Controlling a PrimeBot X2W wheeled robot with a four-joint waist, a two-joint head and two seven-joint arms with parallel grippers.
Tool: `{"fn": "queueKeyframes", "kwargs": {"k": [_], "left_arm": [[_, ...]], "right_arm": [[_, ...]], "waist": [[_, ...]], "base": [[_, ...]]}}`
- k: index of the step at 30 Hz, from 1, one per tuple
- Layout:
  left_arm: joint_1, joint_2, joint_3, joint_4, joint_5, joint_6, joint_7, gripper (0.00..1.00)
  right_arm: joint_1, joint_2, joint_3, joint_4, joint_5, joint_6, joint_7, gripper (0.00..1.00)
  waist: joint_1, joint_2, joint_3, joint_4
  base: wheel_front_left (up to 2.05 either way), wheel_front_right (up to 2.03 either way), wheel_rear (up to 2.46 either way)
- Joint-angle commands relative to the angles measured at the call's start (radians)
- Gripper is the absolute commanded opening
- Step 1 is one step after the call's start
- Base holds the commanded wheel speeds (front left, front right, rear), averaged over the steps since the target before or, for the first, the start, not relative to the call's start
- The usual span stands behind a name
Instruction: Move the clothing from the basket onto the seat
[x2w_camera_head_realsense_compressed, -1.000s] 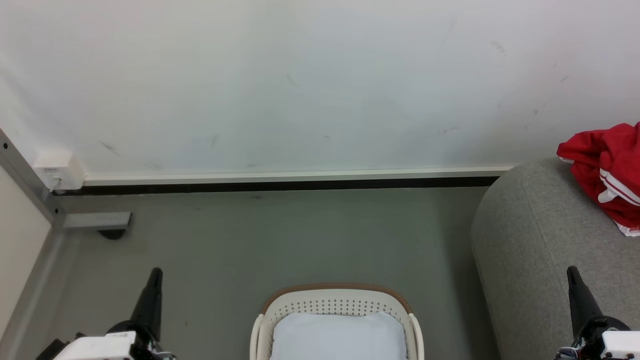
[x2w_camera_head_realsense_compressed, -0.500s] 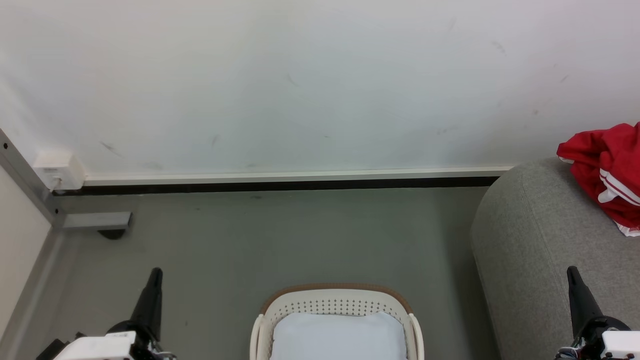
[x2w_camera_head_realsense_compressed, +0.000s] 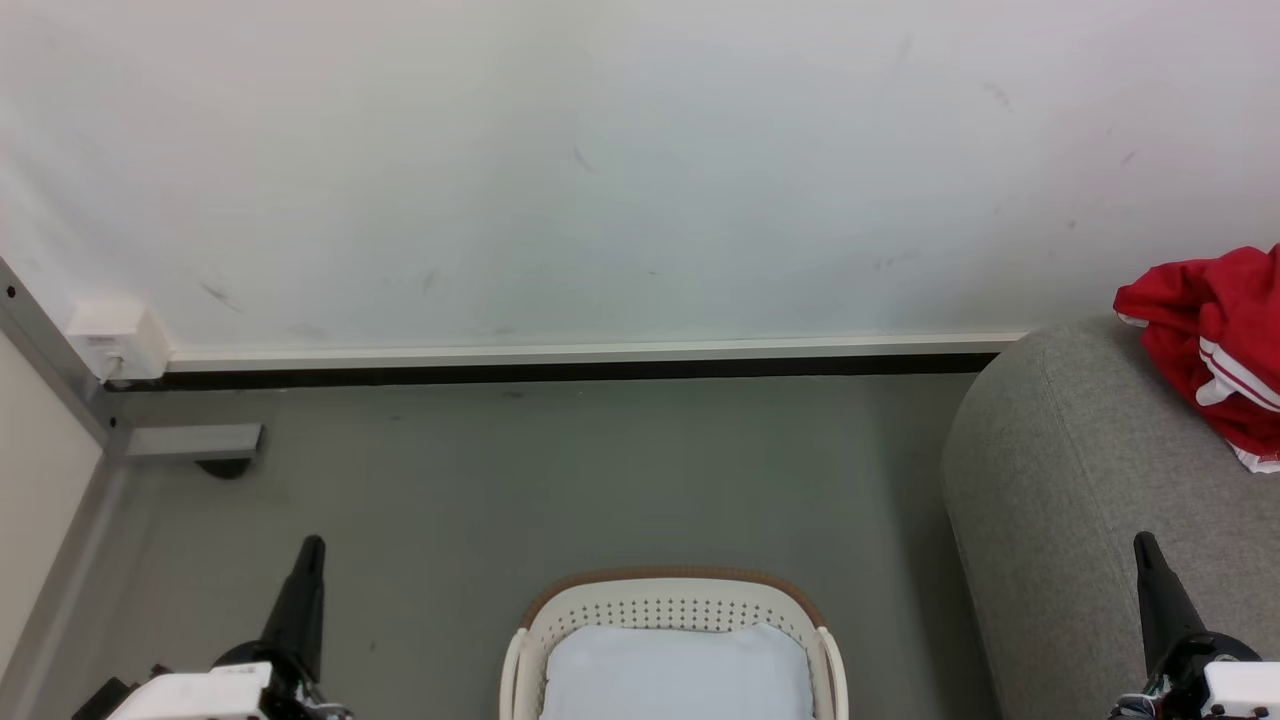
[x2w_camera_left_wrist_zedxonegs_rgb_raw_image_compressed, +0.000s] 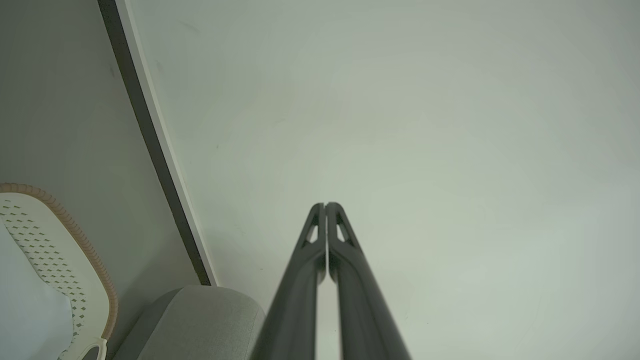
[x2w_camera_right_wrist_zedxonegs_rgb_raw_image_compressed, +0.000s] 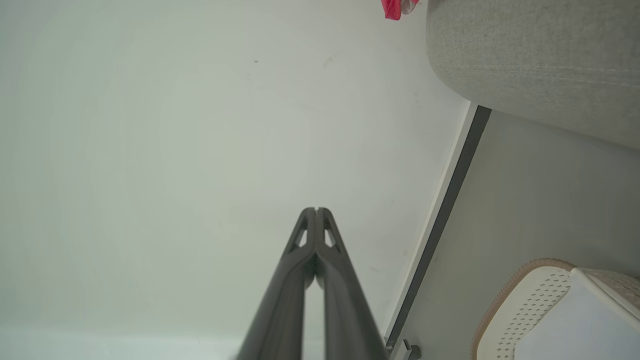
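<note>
Clothing (x2w_camera_head_realsense_compressed: 1212, 335) on seat (x2w_camera_head_realsense_compressed: 1075, 500); jaws closed, empty

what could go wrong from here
The clothing lies bunched on the rounded edge of the seat near the wall, so it might slide off. The basket is cut off by the head view's bottom edge; a garment beside its pad could be missed.

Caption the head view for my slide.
Red clothing on the grey seat, pale pad in the basket, left hand and right hand shut.
</note>
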Motion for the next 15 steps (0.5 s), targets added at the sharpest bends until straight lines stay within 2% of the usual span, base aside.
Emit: {"fn": "queueKeyframes", "kwargs": {"k": [1, 15], "left_arm": [[-0.009, 0.001, 0.002, -0.003, -0.014, -0.001, 0.004, 0.00], [-0.009, 0.001, 0.002, -0.004, -0.014, -0.001, 0.004, 0.00]], "right_arm": [[-0.013, -0.008, -0.004, -0.006, 0.001, -0.002, 0.003, 0.00], [-0.013, -0.008, -0.004, -0.006, 0.001, -0.002, 0.003, 0.00]], "waist": [[0.0000, -0.0001, 0.000, 0.000], [0.0000, -0.0001, 0.000, 0.000]], "base": [[0.00, 0.00, 0.00], [0.00, 0.00, 0.00]]}}
